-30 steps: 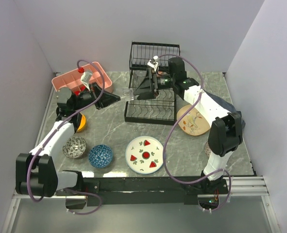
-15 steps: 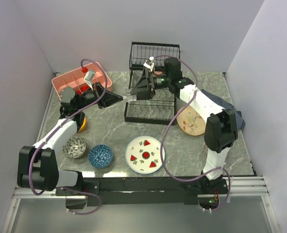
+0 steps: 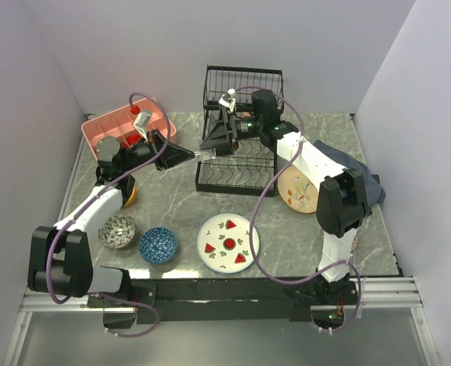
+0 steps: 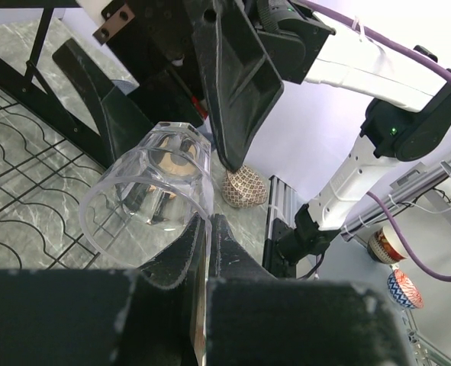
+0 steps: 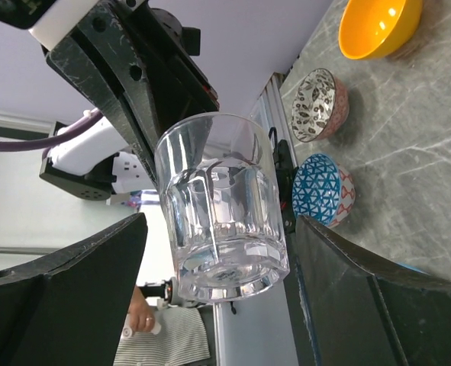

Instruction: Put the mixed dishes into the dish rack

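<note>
Nearest the arm bases, the white watermelon-slice plate lies flat on the grey marbled tabletop. The blue patterned bowl stands just to its left, and the grey patterned bowl stands beside that, both mouth up. A little farther back, the orange bowl sits half hidden under the left arm, and the cream bird-motif plate lies on the right side. The brown patterned bowl stands near the right arm's base.

Beyond these, the clear glass hangs on its side in the air at the left edge of the black dish rack. The left hand has its fingers closed on the glass's wall at the rim. The right hand stands wide, one finger on either side of the glass's base and apart from it. At the far left, the pink tray holds red items in its compartments.
</note>
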Tool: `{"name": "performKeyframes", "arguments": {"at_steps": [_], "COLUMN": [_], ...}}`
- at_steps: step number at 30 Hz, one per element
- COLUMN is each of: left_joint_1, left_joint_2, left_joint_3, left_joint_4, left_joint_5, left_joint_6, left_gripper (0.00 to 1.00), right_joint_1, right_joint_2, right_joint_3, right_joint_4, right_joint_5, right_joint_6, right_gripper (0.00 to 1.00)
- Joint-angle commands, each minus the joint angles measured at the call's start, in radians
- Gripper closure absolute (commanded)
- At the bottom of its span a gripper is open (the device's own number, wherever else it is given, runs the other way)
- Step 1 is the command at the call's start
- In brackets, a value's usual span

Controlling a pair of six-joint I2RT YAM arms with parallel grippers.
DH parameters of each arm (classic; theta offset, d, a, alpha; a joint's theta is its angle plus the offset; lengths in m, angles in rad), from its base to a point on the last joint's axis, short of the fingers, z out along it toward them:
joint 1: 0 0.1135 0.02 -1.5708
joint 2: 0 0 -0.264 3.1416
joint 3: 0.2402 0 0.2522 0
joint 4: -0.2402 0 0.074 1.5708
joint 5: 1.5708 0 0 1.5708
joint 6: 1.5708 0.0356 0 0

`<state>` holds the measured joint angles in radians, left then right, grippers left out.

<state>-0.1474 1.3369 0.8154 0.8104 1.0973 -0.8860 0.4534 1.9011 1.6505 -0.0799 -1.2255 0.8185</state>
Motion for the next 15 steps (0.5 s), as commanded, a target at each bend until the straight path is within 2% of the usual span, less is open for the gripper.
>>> {"name": "performKeyframes", "arguments": {"at_steps": [1, 8, 15], "left_joint_1": [-0.004, -0.004, -0.004], "left_joint_2": [-0.001, 0.005, -0.001], "left_joint_3": [0.031, 0.034, 0.025], "left_joint_4": [0.075, 0.070, 0.041], "left_joint_5": [-0.022, -0.025, -0.025], "left_joint_6": [-0.013, -0.010, 0.009], "left_gripper": [0.99, 0.99, 0.99], "right_joint_1": [0.010, 0.011, 0.007], "right_joint_2": [0.000, -0.008, -0.017], "right_joint_3": [0.042, 0.034, 0.029], "right_joint_4": [0.043, 0.048, 0.032], "right_joint_5": [-0.035, -0.035, -0.020], "right_joint_6": [0.007, 0.001, -0.028], "right_gripper": [0.14, 0.20, 0.35]}}
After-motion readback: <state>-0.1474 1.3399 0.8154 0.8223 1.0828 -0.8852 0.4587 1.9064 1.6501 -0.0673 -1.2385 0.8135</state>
